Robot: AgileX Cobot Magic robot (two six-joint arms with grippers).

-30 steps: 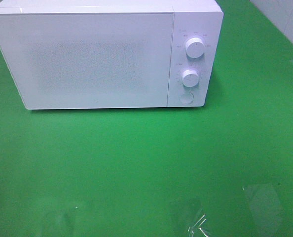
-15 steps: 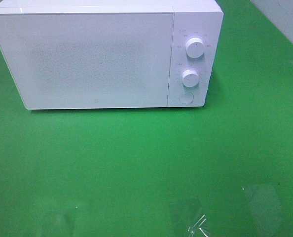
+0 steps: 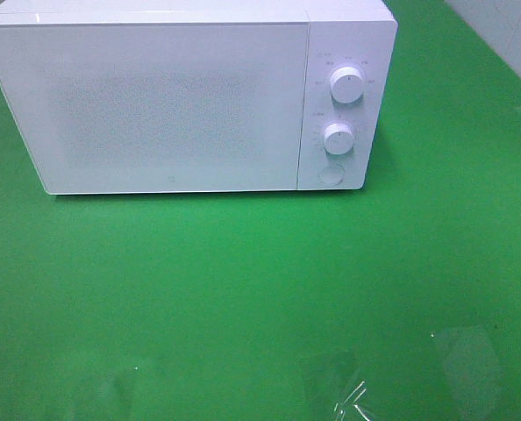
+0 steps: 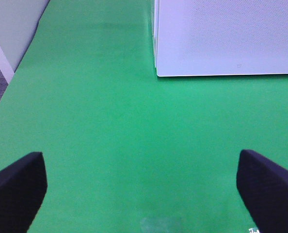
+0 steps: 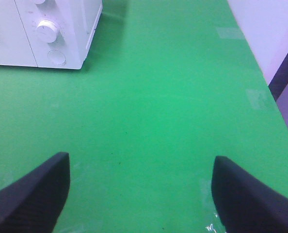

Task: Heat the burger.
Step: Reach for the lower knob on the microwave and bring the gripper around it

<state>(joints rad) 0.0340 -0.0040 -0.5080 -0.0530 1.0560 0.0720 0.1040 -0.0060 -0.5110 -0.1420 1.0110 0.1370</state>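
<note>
Two grippers released, microwave door shut, burger out of sight

None of the three views shows the burger, so where it sits cannot be told. The one closed place in view is the white box-shaped microwave oven, and its wide speckled front door lies flush against the body and cannot be seen through.

The oven stands on the green bench toward the far edge and the far left corner, with its front facing the near edge. Its control panel is on its right side. There, an upper round white knob sits above a lower round white knob, and a flat round white button sits beneath both. The right wrist view shows the lower knob and the button again, at the oven's front right corner.

Between the oven's front and the near edge the bench is an open stretch of green. By the near edge, right of the middle, lies a crinkled scrap of clear film, with faint glossy patches to either side of it. A pale tiled wall runs past the far right corner.

The left gripper hangs over the left part of the bench. Its two dark fingers are spread wide with only green surface between them, and the oven's front left corner is ahead of it. The right gripper hangs over the right part of the bench, also spread and grasping nothing, well apart from the oven.
</note>
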